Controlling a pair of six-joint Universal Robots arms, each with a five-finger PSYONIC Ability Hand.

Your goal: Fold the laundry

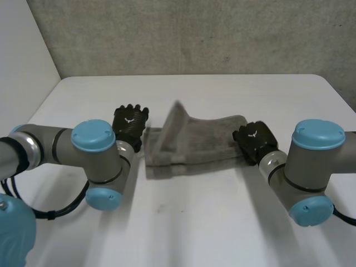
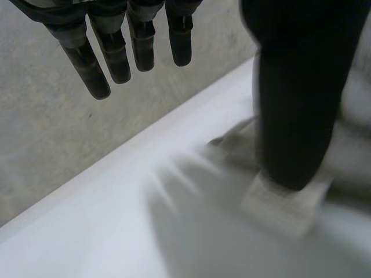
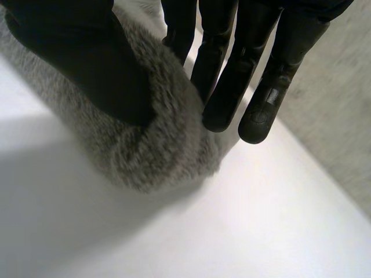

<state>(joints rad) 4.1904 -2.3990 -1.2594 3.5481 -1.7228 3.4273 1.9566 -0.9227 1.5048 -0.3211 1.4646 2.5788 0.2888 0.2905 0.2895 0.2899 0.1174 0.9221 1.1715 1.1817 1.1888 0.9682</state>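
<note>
Two robot hands flank a grey towel in the middle of the white surface — the left robot hand at its 9 o'clock end, the right robot hand at its 3 o'clock end. Near the left end a flap of the towel stands up. The left fingers hang straight and apart, the thumb tip touching cloth beside a white label. The right is clamped on the towel's edge — cloth bunched between thumb and straight fingers.

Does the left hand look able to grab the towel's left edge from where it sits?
Probably yes: the left hand has its thumb down at the towel edge by the white label, fingers straight above the table, nothing in between.
</note>
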